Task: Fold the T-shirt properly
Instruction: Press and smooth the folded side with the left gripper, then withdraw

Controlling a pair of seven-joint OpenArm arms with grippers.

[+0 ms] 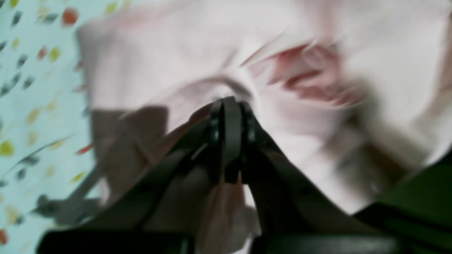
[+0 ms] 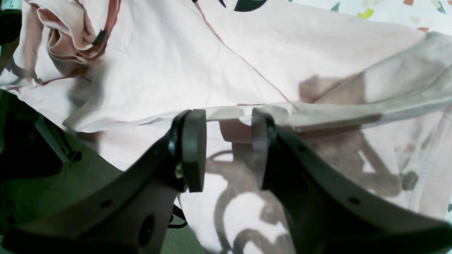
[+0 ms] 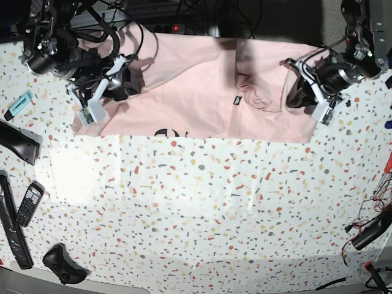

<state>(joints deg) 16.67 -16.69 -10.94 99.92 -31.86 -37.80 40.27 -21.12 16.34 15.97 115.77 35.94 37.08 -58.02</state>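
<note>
The pale pink T-shirt (image 3: 196, 86) lies spread along the far side of the table, collar (image 3: 251, 98) bunched right of its middle. Black lettering (image 3: 165, 133) peeks out at its near edge. My left gripper (image 3: 293, 92) sits on the shirt's right end. In the blurred left wrist view its fingertips (image 1: 229, 106) are pressed together, and cloth (image 1: 197, 63) tents and creases around them. My right gripper (image 3: 116, 86) is at the shirt's left end. Its jaws (image 2: 227, 141) stand apart, with a folded edge of the T-shirt (image 2: 233, 132) running between the pads.
The table wears a speckled white cover (image 3: 202, 208). At its left edge lie a teal marker (image 3: 19, 103), a black phone (image 3: 29, 205), a long dark bar (image 3: 12, 220) and a black controller (image 3: 61, 264). Cables and tools (image 3: 373, 226) sit at the right edge.
</note>
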